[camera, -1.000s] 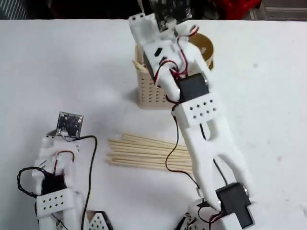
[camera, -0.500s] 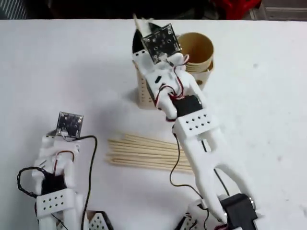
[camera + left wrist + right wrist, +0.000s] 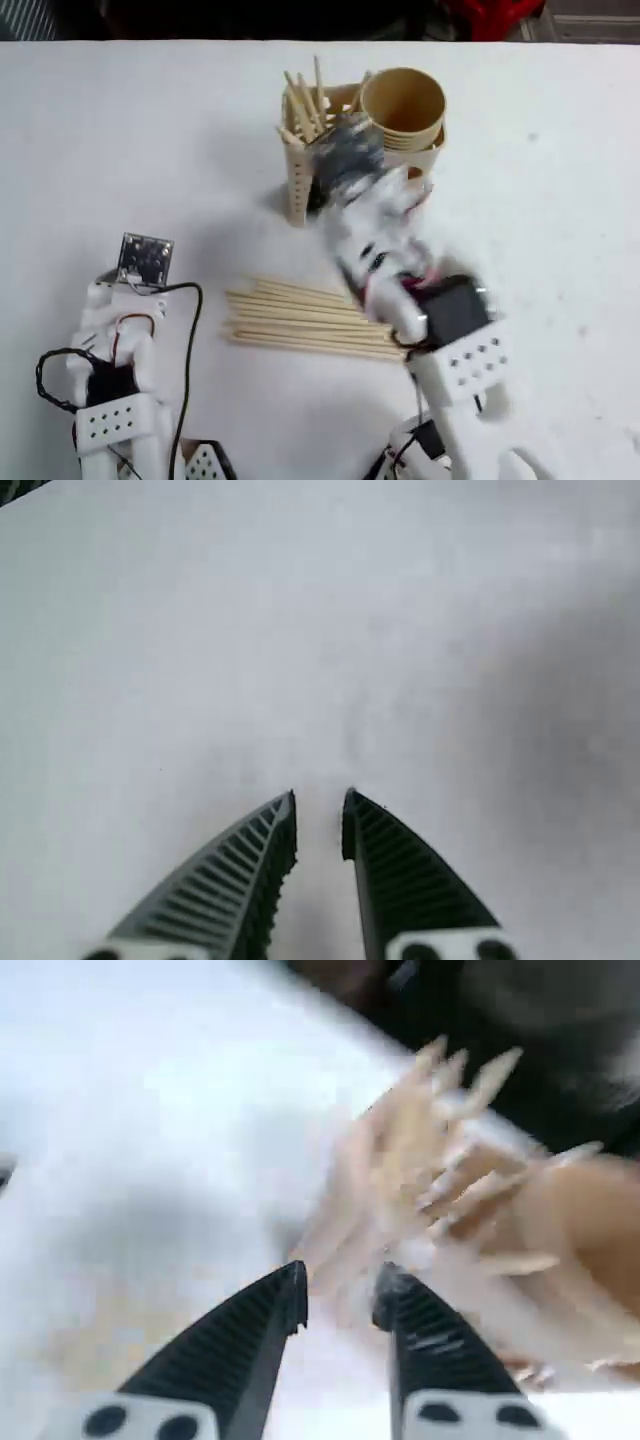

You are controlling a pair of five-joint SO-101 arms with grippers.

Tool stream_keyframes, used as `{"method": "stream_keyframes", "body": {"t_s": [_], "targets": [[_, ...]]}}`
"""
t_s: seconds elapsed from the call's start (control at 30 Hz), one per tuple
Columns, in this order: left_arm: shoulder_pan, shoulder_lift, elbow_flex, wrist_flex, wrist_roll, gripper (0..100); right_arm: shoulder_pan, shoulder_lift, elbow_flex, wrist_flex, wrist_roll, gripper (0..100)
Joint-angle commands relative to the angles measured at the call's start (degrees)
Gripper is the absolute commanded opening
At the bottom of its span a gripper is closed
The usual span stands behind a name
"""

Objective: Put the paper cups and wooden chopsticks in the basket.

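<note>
A cream lattice basket (image 3: 300,190) stands at the back middle of the table. Several wooden chopsticks (image 3: 305,95) stick up out of it, and a stack of brown paper cups (image 3: 403,105) sits in its right part. Another bundle of chopsticks (image 3: 300,320) lies flat on the table in front. My right gripper (image 3: 340,1285) is open and empty, just in front of the basket's chopsticks (image 3: 440,1130) and cup (image 3: 580,1220). My left gripper (image 3: 320,805) hangs over bare table at the front left, its fingers a narrow gap apart with nothing between them.
The right arm (image 3: 450,330) crosses the right end of the flat bundle. The left arm (image 3: 120,380) sits at the front left corner. White table (image 3: 130,130) spreads to the left of the basket and to the far right.
The right arm has pulled back from over the basket toward the front. Chopsticks now stand in the basket where its gripper was, and the cups are uncovered. The left arm has not moved.
</note>
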Motion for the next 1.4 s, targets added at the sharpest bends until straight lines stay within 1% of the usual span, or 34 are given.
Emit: {"method": "stream_keyframes", "body": {"t_s": [0.0,0.13,0.23,0.33,0.47,0.57,0.67,0.87,0.97,1.1,1.17,1.37], "targets": [[0.8,-0.7,-0.4,-1.4,0.4,9,-6.8,0.4,4.9,7.9,7.5,7.7],[0.8,-0.7,-0.4,-1.4,0.4,9,-10.8,0.8,14.5,7.6,7.9,6.5],[0.8,-0.7,-0.4,-1.4,0.4,9,-13.1,1.2,22.9,3.8,8.1,6.6],[0.8,-0.7,-0.4,-1.5,0.4,9,-15.3,0.8,30.8,-0.7,11.5,5.7],[0.8,-0.7,-0.4,-1.5,0.4,9,-15.6,1.3,37.2,-7.9,12.3,4.3],[0.8,-0.7,-0.4,-1.5,0.4,9,-15.6,1.4,39.6,-10.5,12.6,4.6],[0.8,-0.7,-0.4,-1.4,0.4,9,-15.2,1.5,40.4,-12.4,12.2,4.5],[0.7,-0.7,-0.4,-1.2,0.4,9,-11.5,2.1,41.1,-15.4,12.2,4.5],[0.7,-0.7,-0.4,-1.2,0.4,9,-11.4,6.2,40.9,-16.3,12.6,4.5],[0.7,-0.7,-0.4,-1.2,0.4,9,-11.2,13.4,39.3,-20.4,12.4,4.5],[0.7,-0.7,-0.4,-1.2,0.4,9,-9.7,17.0,36.9,-20.8,12.4,4.5],[0.7,-0.7,-0.4,-1.2,0.4,9,-1.7,25.5,27.9,-21.0,12.3,4.4]]}}
